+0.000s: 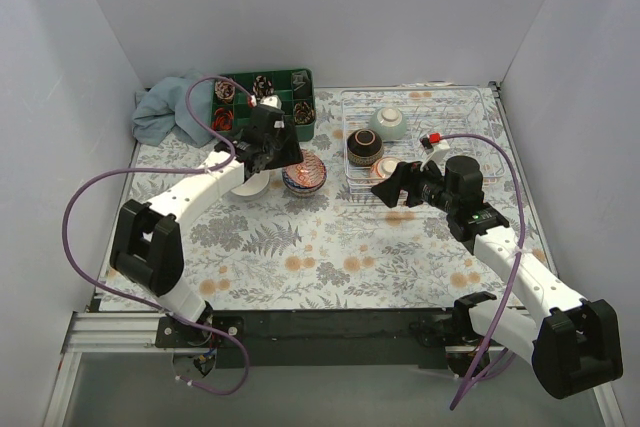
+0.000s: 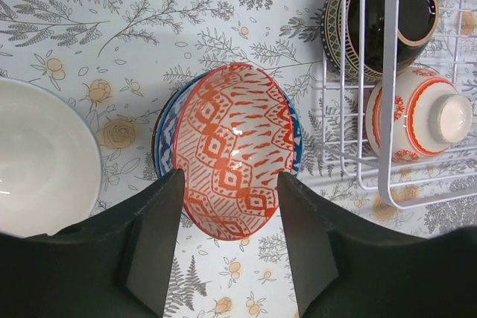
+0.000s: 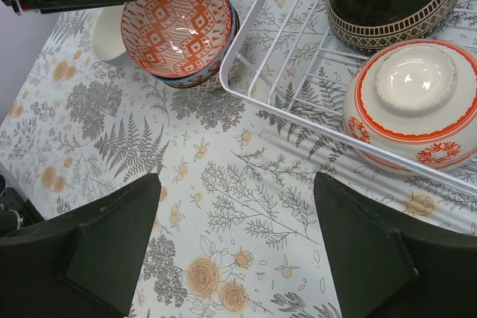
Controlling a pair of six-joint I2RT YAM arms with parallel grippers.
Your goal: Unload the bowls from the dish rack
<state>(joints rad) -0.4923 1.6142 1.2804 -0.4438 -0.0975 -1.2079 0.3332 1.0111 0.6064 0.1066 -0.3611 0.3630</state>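
Note:
The white wire dish rack (image 1: 420,93) sits at the back right. It holds a pale green bowl (image 1: 388,123), a black bowl (image 1: 364,146) and an upturned red-and-white bowl (image 1: 385,169). An orange-patterned bowl (image 1: 303,173) is nested in a blue bowl on the cloth left of the rack, with a white bowl (image 1: 255,184) beside them. My left gripper (image 1: 278,152) is open, and its fingers (image 2: 160,221) are above the orange bowl. My right gripper (image 3: 237,184) is open and empty over the cloth, just in front of the rack (image 3: 253,50) and the red-and-white bowl (image 3: 414,106).
A green compartment tray (image 1: 265,97) and a crumpled blue cloth (image 1: 165,112) lie at the back left. Grey walls close in the back and both sides. The flowered tablecloth (image 1: 330,257) covers the table.

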